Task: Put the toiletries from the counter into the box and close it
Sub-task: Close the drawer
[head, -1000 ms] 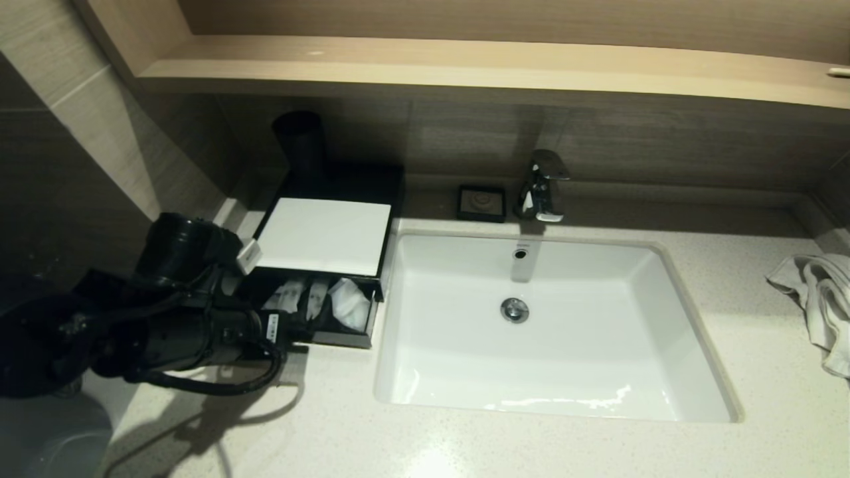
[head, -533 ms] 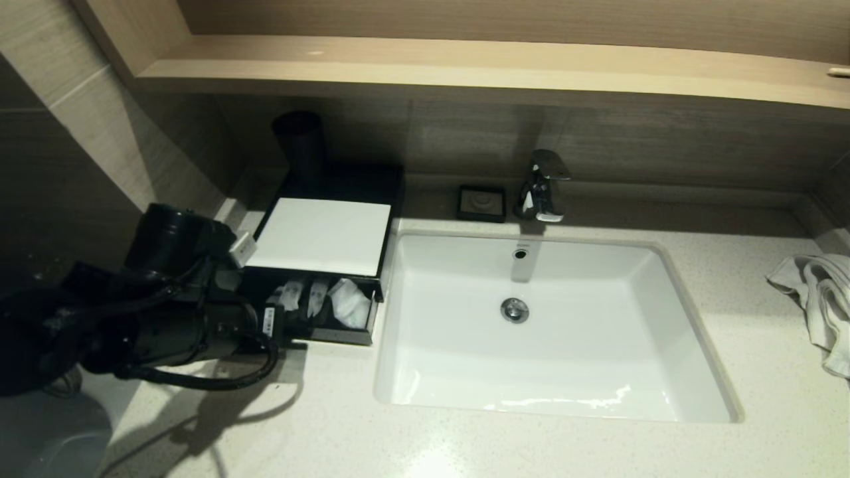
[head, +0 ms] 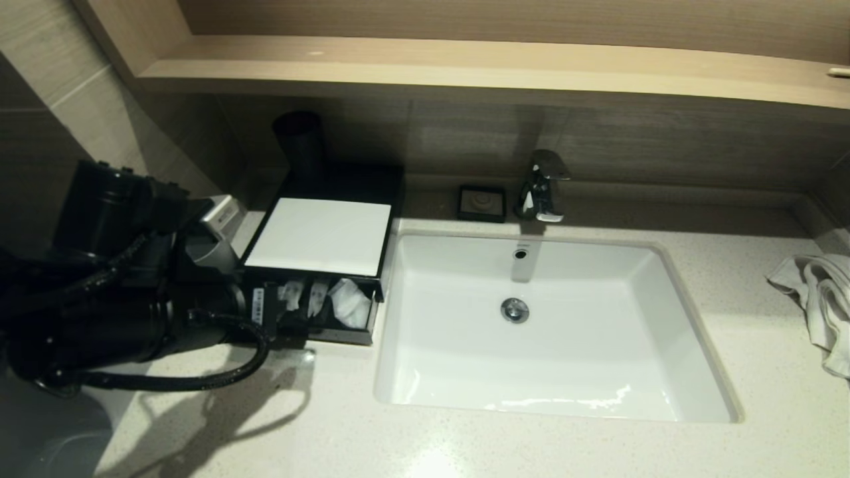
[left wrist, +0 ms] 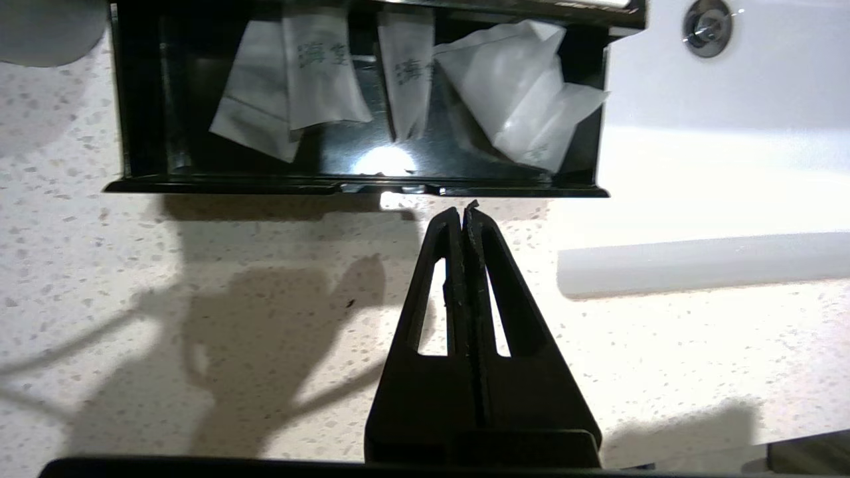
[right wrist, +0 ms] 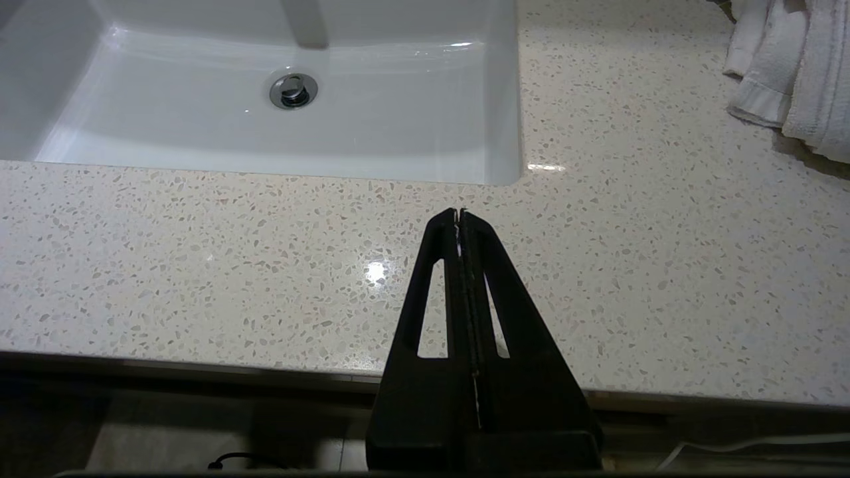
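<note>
Our left end effector [left wrist: 463,214] has its two black fingers pressed together, pinching nothing, and its tips sit just in front of the drawer front [left wrist: 358,189] of the box [head: 317,236], apart from it as far as we can tell. We see the box at the left of the desk [head: 465,445], beside the white basin [head: 551,325], with its flat white top panel on and its drawer pulled out toward us. Inside the open drawer lie the toiletries [left wrist: 319,66]: white sachets with a dark printed mark and, at the side nearer the basin, a crumpled white packet [left wrist: 524,99]. We see no toiletries on the bare speckled stone around the box.

Behind the box stands a dark cup [head: 300,143], and farther along the back wall sit a small black square soap dish [head: 481,202] and the chrome tap [head: 543,186]. A white towel [head: 820,299] lies bunched at the far right of the desk.

Our right end effector [right wrist: 460,216] hangs over the front edge of the desk, near the basin's corner, its fingers likewise pressed together and holding nothing.
</note>
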`<state>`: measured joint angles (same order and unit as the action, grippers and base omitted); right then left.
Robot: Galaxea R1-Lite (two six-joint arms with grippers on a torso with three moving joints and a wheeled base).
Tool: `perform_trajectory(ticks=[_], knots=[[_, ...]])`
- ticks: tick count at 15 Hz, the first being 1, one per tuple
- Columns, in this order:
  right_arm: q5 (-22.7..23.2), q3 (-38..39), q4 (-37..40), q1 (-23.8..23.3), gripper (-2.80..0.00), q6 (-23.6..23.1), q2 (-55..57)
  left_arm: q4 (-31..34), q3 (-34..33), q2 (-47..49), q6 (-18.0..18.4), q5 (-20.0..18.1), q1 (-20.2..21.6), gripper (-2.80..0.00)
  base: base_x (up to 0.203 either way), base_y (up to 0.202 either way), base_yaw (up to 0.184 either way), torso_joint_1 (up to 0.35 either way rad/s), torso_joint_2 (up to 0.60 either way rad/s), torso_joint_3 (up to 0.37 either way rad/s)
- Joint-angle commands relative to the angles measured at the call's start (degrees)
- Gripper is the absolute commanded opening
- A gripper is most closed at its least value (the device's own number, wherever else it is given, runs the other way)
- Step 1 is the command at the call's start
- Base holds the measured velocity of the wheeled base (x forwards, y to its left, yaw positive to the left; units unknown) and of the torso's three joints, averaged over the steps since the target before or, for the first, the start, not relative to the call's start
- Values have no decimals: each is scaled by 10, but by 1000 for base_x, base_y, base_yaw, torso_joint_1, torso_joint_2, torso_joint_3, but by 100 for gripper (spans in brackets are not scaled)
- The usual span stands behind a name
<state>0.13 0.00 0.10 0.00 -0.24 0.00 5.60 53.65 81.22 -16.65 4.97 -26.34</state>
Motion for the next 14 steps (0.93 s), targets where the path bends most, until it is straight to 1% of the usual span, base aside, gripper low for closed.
perform_trajectory(ticks=[1,3,5,8,14], knots=[[0,0,0,0,-280,0,0,1,28,36,-22,9,-21,-280,0,0,0,0,0,0],[0,0,0,0,-280,0,0,2,53,74,-37,35,-36,-280,0,0,0,0,0,0],[0,0,0,0,-280,0,0,2,64,98,-40,49,-45,-280,0,0,0,0,0,0],[0,0,0,-1,-280,0,0,2,78,121,-50,50,-49,-280,0,0,0,0,0,0],[0,0,0,0,-280,0,0,-2,109,147,-52,50,-64,-280,0,0,0,0,0,0]])
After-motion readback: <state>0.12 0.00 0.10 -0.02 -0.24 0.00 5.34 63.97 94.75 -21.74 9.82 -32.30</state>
